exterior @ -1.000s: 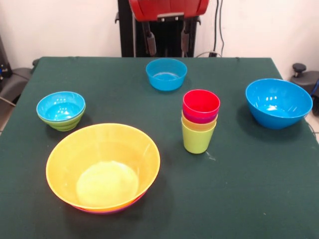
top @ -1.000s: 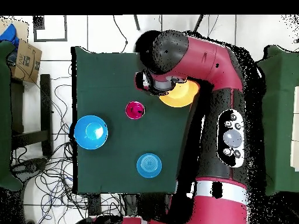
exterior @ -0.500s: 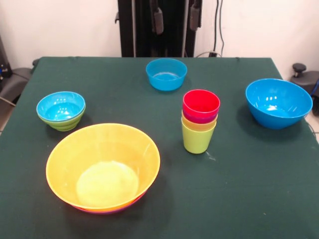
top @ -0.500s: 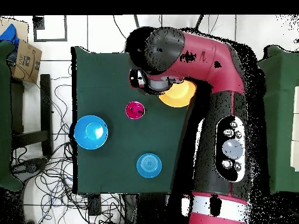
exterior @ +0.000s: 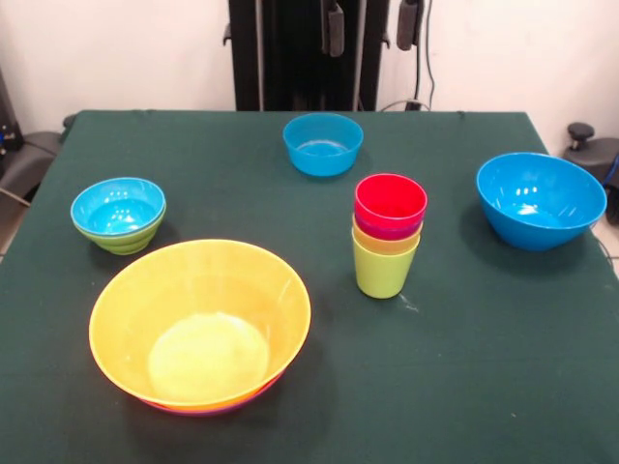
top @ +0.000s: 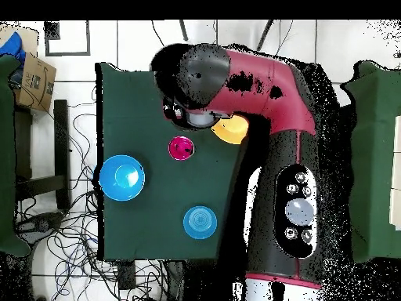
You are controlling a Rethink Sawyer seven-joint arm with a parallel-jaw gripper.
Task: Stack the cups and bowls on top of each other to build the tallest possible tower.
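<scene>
The tower [exterior: 387, 237] stands right of the table's middle: lime green cup lowest, then yellow, purple and red nested; it shows from above in the overhead view [top: 181, 147]. The large yellow-orange bowl [exterior: 200, 324] sits in the purple bowl [exterior: 224, 405] at the front left. A small blue bowl [exterior: 117, 205] sits in the small green bowl [exterior: 124, 238] at the left. Another small blue bowl [exterior: 323, 143] is at the back, and the large blue bowl [exterior: 540, 198] is at the right. My gripper [exterior: 370, 27] hangs open and empty at the top edge, high above the table and nearer the front than the back blue bowl.
The black pedestal [exterior: 290, 58] stands behind the table's far edge. In the overhead view the red arm [top: 258, 86] covers part of the yellow-orange bowl [top: 232, 130]. A cardboard box [top: 35, 78] and cables lie beside the table.
The gripper's fingers have risen and shifted to the right in the front view; the red arm part at the top has left the picture. The cups and bowls have not moved.
</scene>
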